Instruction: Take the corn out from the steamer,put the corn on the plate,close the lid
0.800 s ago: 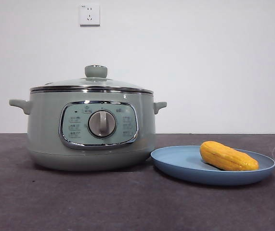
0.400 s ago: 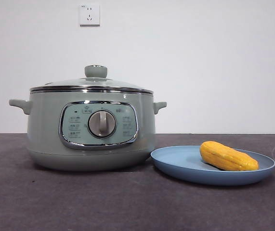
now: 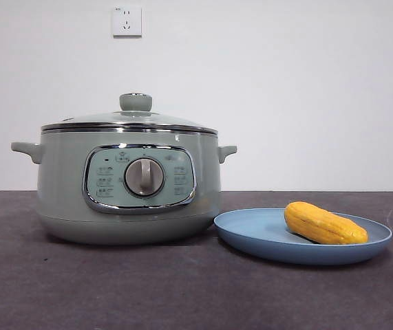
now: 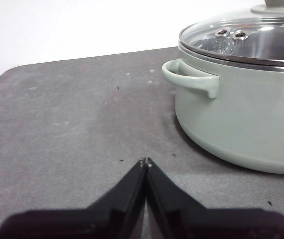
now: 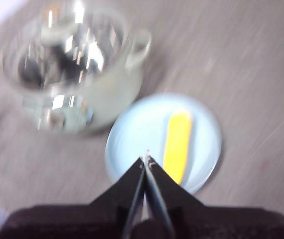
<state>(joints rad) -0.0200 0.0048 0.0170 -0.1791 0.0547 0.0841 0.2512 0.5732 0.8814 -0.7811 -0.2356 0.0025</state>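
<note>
The sage-green steamer (image 3: 129,185) stands on the dark table with its glass lid (image 3: 129,118) closed on it. The yellow-orange corn (image 3: 324,223) lies on the light-blue plate (image 3: 251,230) just right of the pot. My left gripper (image 4: 145,162) is shut and empty, low over the table beside the steamer's handle (image 4: 189,77). My right gripper (image 5: 146,159) is shut and empty, high above the plate (image 5: 137,134); its blurred view shows the corn (image 5: 177,139) and the steamer (image 5: 82,64) below. Neither arm shows in the front view.
A white wall with a socket (image 3: 126,21) stands behind the table. Dark table surface (image 3: 182,289) stretches in front of the pot and plate, and beside the pot in the left wrist view (image 4: 72,114).
The black arm tip at the top right corner of the front view has left the picture. The pot, lid, plate and corn have not moved.
</note>
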